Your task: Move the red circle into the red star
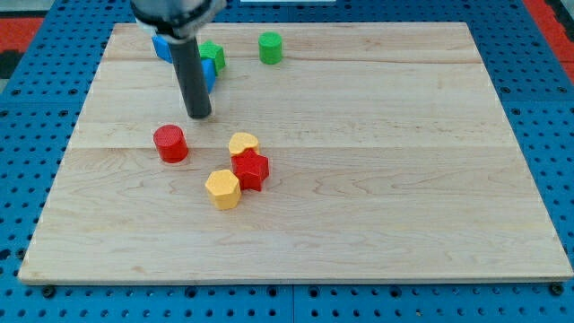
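My tip (199,114) touched nothing. The red circle (169,144) sat just below-left of it, the red star (251,170) farther down-right. Probably light, rigid and slidey; best shoved from its far-left side.

Dark rod upright from the view's top, my tip (199,115) at board level.

The dark rod (191,72) is cut off by the frame's top edge at upper left; its upper mounting is blurred. It covers much of two blue blocks (162,47), whose shapes cannot be told. It also overlaps the left side of a green block (213,56), shape uncertain. The wooden board's (359,224) bottom corners meet a dark shadow.
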Action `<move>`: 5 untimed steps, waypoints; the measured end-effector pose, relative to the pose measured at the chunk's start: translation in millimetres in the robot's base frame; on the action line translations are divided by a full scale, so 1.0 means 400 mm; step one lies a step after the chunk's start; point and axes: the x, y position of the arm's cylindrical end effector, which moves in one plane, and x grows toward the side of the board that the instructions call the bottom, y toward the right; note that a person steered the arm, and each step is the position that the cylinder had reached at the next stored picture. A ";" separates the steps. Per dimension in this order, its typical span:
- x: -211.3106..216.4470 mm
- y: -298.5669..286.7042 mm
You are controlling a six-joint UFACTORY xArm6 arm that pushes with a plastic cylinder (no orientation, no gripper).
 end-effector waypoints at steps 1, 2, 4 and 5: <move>0.061 -0.158; 0.154 -0.150; 0.239 0.048; 0.239 0.028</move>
